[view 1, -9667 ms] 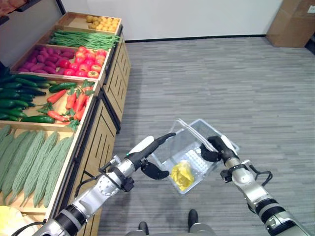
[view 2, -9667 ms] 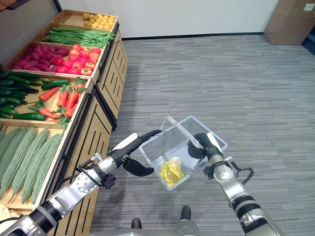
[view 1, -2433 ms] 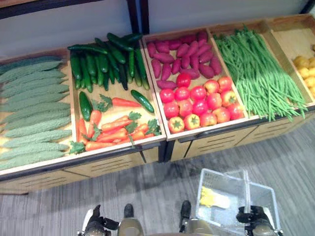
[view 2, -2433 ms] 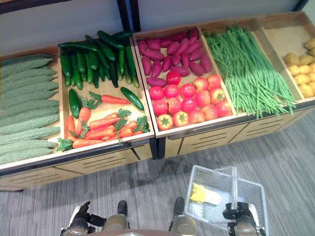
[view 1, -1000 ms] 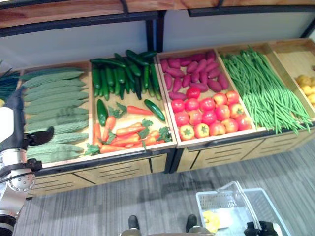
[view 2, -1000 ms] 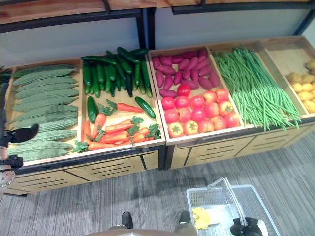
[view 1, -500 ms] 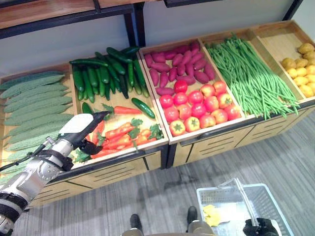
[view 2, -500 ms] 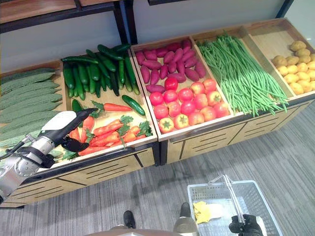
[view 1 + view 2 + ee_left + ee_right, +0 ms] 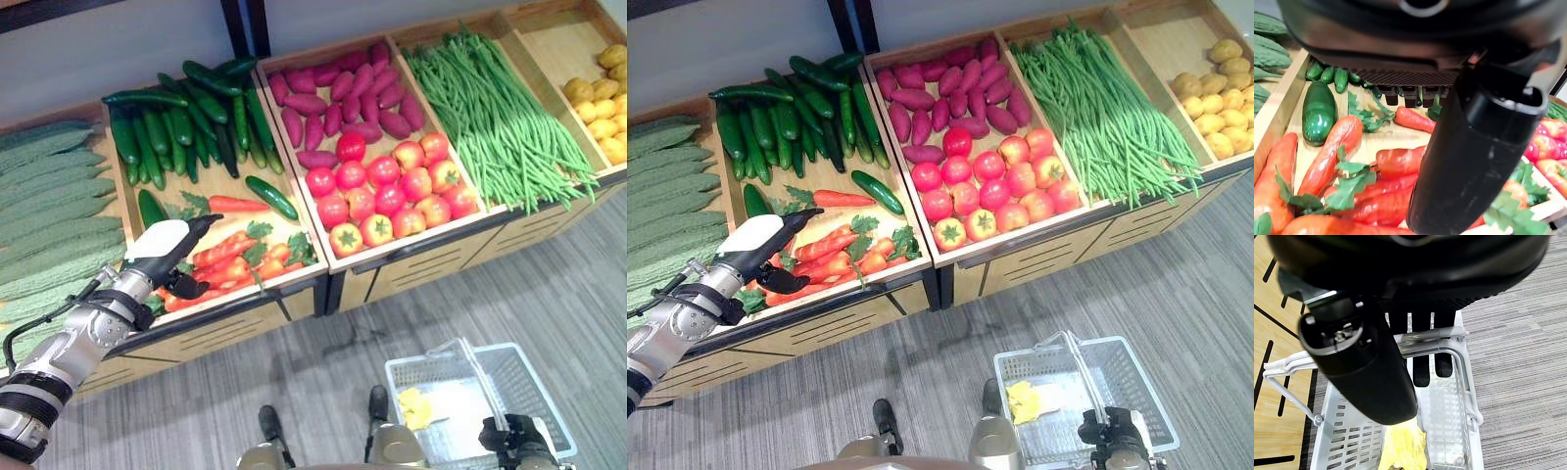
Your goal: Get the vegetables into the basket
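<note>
At the far left of the wooden stand, a bin holds bumpy green gourds (image 9: 54, 211). Next to it, the left hand (image 9: 165, 250) hangs just above a heap of carrots (image 9: 230, 264), fingers straight and thumb spread apart from them, with nothing in its grasp. Dark cucumbers (image 9: 186, 113) lie at the back of that same bin, and 1 cucumber (image 9: 1318, 112) lies beside the carrots near the hand. The next bin holds purple sweet potatoes (image 9: 338, 93) behind red tomatoes (image 9: 387, 191). Further along come long green beans (image 9: 495, 113), then yellow potatoes (image 9: 607, 103) in the last bin.

On the grey floor in front of the stand is the white basket (image 9: 534, 377), holding 1 yellow vegetable (image 9: 415, 408). The right hand (image 9: 1400, 333) has its fingers curled over the basket's wire handle (image 9: 1437, 335).
</note>
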You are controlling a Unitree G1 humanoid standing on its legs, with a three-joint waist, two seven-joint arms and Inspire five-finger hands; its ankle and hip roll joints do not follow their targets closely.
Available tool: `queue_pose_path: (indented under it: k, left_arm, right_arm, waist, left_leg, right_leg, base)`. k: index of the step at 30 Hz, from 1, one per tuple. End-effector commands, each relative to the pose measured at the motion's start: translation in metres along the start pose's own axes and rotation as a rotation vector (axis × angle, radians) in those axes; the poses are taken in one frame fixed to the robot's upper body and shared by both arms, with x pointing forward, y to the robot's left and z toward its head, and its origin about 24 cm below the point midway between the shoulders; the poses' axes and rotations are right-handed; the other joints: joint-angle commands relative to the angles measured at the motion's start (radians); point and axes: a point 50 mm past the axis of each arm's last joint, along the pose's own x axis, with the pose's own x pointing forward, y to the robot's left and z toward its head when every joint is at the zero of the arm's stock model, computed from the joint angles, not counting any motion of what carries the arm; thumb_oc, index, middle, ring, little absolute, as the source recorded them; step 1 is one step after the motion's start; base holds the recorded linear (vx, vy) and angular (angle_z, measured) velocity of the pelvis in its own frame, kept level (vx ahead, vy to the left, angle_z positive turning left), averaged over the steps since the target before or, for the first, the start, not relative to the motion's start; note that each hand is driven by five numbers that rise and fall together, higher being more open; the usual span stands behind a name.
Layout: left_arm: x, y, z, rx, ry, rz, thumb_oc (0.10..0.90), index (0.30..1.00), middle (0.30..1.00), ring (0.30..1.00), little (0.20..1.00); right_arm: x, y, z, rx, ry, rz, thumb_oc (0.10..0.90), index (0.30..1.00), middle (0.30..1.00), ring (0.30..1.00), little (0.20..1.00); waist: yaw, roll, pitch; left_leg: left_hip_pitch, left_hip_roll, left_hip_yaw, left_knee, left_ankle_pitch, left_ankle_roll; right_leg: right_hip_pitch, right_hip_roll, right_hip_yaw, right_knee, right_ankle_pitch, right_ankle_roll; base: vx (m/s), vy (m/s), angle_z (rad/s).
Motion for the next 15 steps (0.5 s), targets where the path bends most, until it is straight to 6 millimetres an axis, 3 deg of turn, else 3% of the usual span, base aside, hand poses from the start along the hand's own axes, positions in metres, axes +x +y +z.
queue_pose_path:
  k: [1,8,9,10,11,15]
  left_arm:
    - [0.024,0.059,0.012,0.06,-0.054,0.219,0.9,1.0,1.0,1.0,1.0]
    - [0.033,0.043,0.01,0.093,-0.022,0.147,0.9,1.0,1.0,1.0,1.0]
    - [0.035,0.044,0.012,0.113,-0.031,0.148,0.737,0.772,0.772,0.772,0.772]
    - [0.036,0.044,0.014,0.132,-0.042,0.142,0.633,0.627,0.627,0.627,0.627]
    - [0.038,0.041,0.017,0.153,-0.06,0.126,0.4,0.3,0.3,0.3,0.3]
    - [0.04,0.036,0.019,0.163,-0.067,0.113,0.4,0.3,0.3,0.3,0.3]
  right_arm:
    - [0.008,-0.04,0.027,-0.048,-0.109,-0.126,0.4,0.3,0.3,0.3,0.3]
    - [0.009,-0.04,0.038,-0.051,-0.141,-0.127,0.4,0.3,0.3,0.3,0.3]
    - [0.01,-0.039,0.04,-0.052,-0.149,-0.126,0.4,0.3,0.3,0.3,0.3]
    - [0.01,-0.04,0.042,-0.056,-0.156,-0.127,0.4,0.3,0.3,0.3,0.3]
    - [0.01,-0.04,0.043,-0.061,-0.162,-0.129,0.4,0.3,0.3,0.3,0.3]
    - [0.01,-0.04,0.043,-0.061,-0.16,-0.13,0.4,0.3,0.3,0.3,0.3]
  waist:
    - [0.003,-0.056,-0.02]
    - [-0.005,-0.057,-0.01]
    - [-0.006,-0.058,-0.008]
    - [-0.008,-0.058,-0.006]
    - [-0.009,-0.059,-0.004]
    - [-0.01,-0.059,-0.003]
  left_leg:
    - [0.051,0.038,-0.03,0.001,-0.043,-0.051]
    - [0.054,0.043,-0.023,0.001,-0.043,-0.052]
    - [0.052,0.043,-0.023,0.001,-0.043,-0.052]
    - [0.052,0.043,-0.022,0.001,-0.043,-0.052]
    - [0.052,0.044,-0.021,0.001,-0.043,-0.052]
    - [0.06,0.042,-0.017,0.001,-0.046,-0.051]
  right_leg:
    - [-0.027,-0.079,0.048,0.002,0.038,0.116]
    - [-0.031,-0.073,0.058,0.004,0.035,0.113]
    - [-0.034,-0.073,0.061,0.004,0.036,0.113]
    - [-0.035,-0.072,0.062,0.004,0.035,0.113]
    - [-0.036,-0.071,0.063,0.004,0.034,0.112]
    - [-0.032,-0.072,0.067,0.003,0.035,0.112]
  base:
    - [0.0,0.011,-0.1]
    - [0.01,0.005,-0.03]
    - [-0.01,0.001,-0.07]
    - [0.0,0.004,-0.09]
    - [0.0,0.005,-0.07]
    - [0.0,0.003,-0.01]
